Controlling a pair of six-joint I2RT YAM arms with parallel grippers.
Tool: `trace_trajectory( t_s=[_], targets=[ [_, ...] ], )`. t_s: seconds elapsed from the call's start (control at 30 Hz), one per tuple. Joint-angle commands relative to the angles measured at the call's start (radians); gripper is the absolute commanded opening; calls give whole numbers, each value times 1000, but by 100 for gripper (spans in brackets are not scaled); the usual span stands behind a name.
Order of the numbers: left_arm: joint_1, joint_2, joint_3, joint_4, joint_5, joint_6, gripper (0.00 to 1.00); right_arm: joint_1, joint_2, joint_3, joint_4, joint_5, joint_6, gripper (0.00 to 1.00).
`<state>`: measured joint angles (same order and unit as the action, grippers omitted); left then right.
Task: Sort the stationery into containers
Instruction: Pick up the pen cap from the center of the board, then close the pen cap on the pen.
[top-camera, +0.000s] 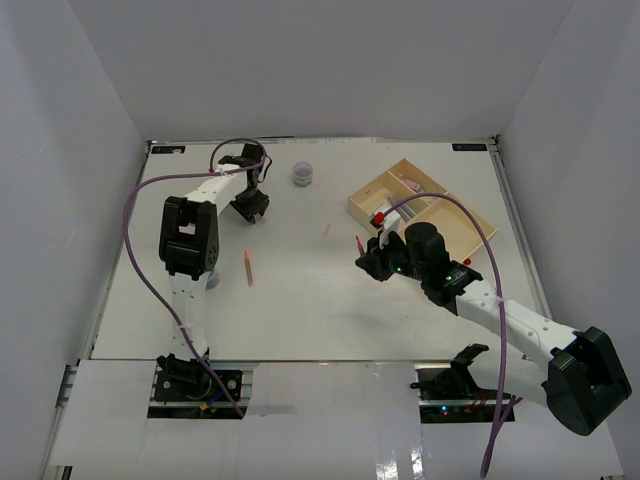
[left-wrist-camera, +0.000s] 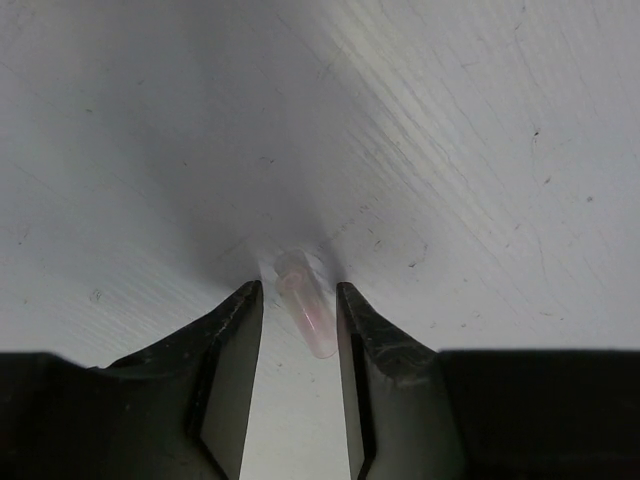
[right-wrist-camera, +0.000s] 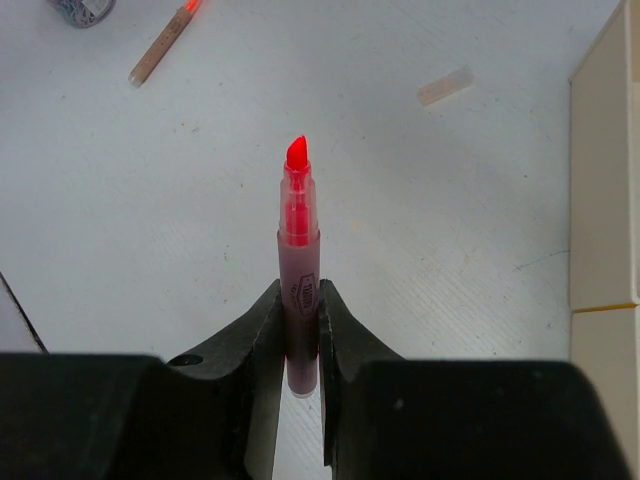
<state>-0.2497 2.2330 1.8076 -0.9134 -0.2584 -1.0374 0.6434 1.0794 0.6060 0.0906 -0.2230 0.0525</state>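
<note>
Right pincer (right-wrist-camera: 300, 296) gripping highlighter (right-wrist-camera: 298, 205), tray (right-wrist-camera: 600, 180) edge near

A desk (top-camera: 300, 310) scene is showing two robot arms (top-camera: 188, 240), one three-compartment beige tray (top-camera: 372, 195), two round grey tubs (top-camera: 302, 175), one pink pen (top-camera: 249, 268), one red marker (right-wrist-camera: 299, 250), one pale pink piece (top-camera: 327, 229), one clear pinkish cap (left-wrist-camera: 305, 315).

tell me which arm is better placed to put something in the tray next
Right. The right pincer is shut on a red highlighter beside the tray. The left pincer is far across the table, its jaws either side of a small pink cap lying there.
</note>
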Motion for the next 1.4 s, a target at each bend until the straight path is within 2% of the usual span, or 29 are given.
trace_trajectory(
  t_s=[0.0, 0.37, 0.6, 0.67, 0.77, 0.9, 0.93, 0.97, 1.0, 1.1, 1.23, 1.37],
  targets=[
    [3, -16, 10, -1, 19, -20, 45, 1, -24, -3, 47, 2, -8, 8],
    [3, -72, -89, 41, 36, -10, 19, -1, -22, 17, 23, -28, -11, 8],
    [0, -249, -200, 146, 107, 66, 3, 7, -16, 55, -8, -111, -11, 8],
    [-2, -357, -263, 227, 146, 98, 0, 18, -4, 72, -12, -134, 0, 8],
    [-8, -511, -368, 388, 238, 177, 0, 36, 17, 112, -15, -153, 17, 8],
    [-8, -715, -539, 638, 400, 279, 0, 64, 54, 170, -11, -165, 41, 8],
    [-10, -754, -575, 759, 438, 318, 0, 74, 74, 182, -9, -167, 44, 8],
    [-10, -826, -647, 813, 467, 333, 0, 82, 86, 208, -9, -165, 52, 8],
    [-10, -860, -678, 922, 535, 352, 0, 90, 112, 224, -9, -164, 55, 8],
    [-10, -967, -773, 1110, 670, 437, 0, 125, 166, 288, -11, -151, 55, 8],
    [-16, -1047, -869, 1277, 818, 473, 0, 173, 226, 348, 32, -156, 78, 8],
    [-36, -1105, -979, 1419, 892, 474, 0, 208, 272, 391, 78, -162, 95, 8]
  ],
)
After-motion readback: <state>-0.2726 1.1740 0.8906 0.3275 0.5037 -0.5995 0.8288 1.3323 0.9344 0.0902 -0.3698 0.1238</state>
